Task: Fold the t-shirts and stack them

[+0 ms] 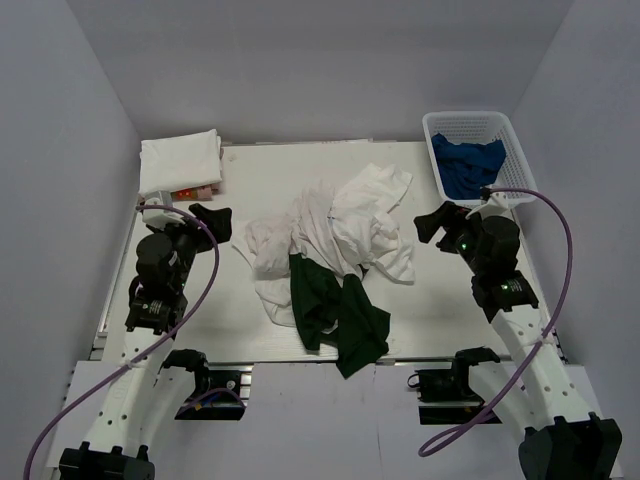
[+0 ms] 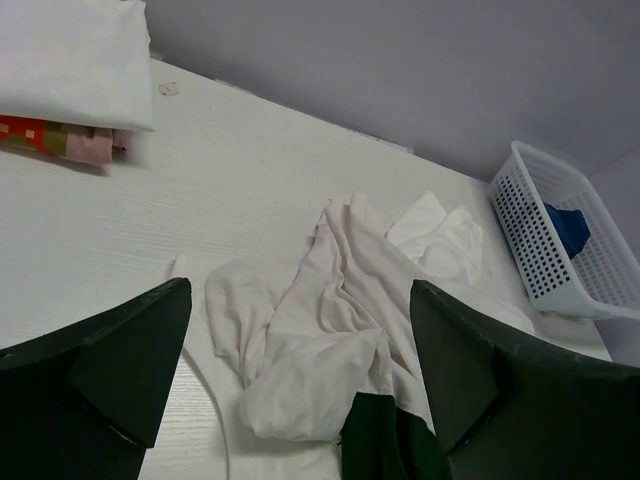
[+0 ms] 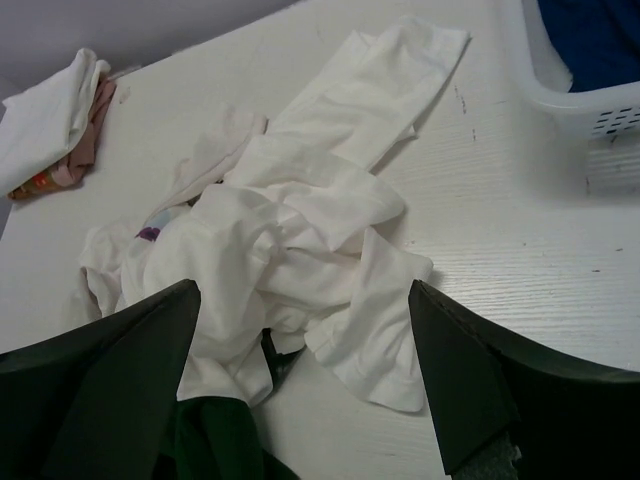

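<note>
We take the crumpled heap of white t-shirts point(image 1: 335, 230) in the middle of the table point(image 1: 250, 165) as our mark. It is several shirts tangled together and unfolded, with one loose end reaching toward the far right. The dark green t-shirt point(image 1: 340, 315) lies against the heap's near side, partly tucked under the white cloth and trailing toward the table's near edge.

To the far left of the heap, well apart from it, a folded white t-shirt point(image 1: 180, 158) sits on top of some folded pink and red cloth point(image 2: 60, 140). To the far right of the heap stands the white lattice basket point(image 1: 522, 160), with the dark blue t-shirt point(image 1: 467, 165) bunched inside it.

The left gripper point(image 1: 213, 222) hangs just left of the heap, its fingers spread wide with nothing between them. Its wrist camera looks across the heap toward the basket. The right gripper point(image 1: 432, 228) hangs just right of the heap, its jaws likewise wide apart and empty, clear of the cloth.
</note>
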Robot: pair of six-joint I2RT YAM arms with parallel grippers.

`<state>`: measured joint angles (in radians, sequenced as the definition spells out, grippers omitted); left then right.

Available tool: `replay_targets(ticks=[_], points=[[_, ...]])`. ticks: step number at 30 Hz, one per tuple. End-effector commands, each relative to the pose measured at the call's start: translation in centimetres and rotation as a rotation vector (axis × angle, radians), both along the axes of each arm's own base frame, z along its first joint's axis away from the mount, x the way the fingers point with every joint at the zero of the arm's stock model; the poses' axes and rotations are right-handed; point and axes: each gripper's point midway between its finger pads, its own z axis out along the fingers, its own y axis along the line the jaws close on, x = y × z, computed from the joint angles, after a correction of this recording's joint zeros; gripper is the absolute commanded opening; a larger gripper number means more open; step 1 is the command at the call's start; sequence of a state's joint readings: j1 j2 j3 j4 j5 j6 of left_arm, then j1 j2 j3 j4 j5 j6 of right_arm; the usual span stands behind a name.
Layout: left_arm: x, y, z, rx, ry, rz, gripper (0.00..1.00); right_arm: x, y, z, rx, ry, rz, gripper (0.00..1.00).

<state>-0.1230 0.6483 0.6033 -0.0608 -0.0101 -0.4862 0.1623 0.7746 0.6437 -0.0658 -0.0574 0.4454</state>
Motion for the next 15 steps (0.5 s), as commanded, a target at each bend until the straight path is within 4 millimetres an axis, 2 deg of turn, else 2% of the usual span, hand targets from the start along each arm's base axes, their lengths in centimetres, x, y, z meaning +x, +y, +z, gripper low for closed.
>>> replay_targets(ticks=[1, 6, 8, 9, 10, 11, 12, 14, 15], points=[[-0.3, -0.4, 0.9, 0.006, -0.030, -0.029, 1.00, -0.1, 0.9, 1.2, 0.014, -0.028, 0.053, 0.90], [0.1, -0.7, -0.3, 0.030, 0.010, -0.052, 1.00, -0.1, 1.8, 0.4, -0.054, -0.047, 0.141, 0.90], [0.3, -0.9, -0.3, 0.029, 0.010, -0.061, 1.00, -0.3, 3.2, 0.6, -0.066, -0.049, 0.222, 0.90], [0.3, -0.9, -0.3, 0.029, 0.010, -0.061, 1.00, -0.3, 4.0, -0.2, -0.064, -0.021, 0.261, 0.90], [0.2, -0.9, -0.6, 0.030, 0.019, -0.061, 1.00, -0.7, 5.5, 0.4, -0.077, -0.041, 0.333, 0.90], [0.2, -0.9, -0.6, 0.039, 0.018, -0.062, 1.00, -0.7, 6.0, 0.4, -0.087, -0.043, 0.355, 0.90], [0.2, -0.9, -0.6, 0.039, 0.018, -0.062, 1.00, -0.5, 6.8, -0.7, -0.097, -0.001, 0.377, 0.90], [0.2, -1.1, -0.6, 0.038, 0.017, -0.074, 1.00, -0.8, 8.5, -1.0, -0.151, 0.004, 0.397, 0.90], [0.1, -1.3, -0.6, 0.037, 0.017, -0.085, 1.00, -0.9, 9.6, -2.2, -0.181, 0.036, 0.414, 0.90]])
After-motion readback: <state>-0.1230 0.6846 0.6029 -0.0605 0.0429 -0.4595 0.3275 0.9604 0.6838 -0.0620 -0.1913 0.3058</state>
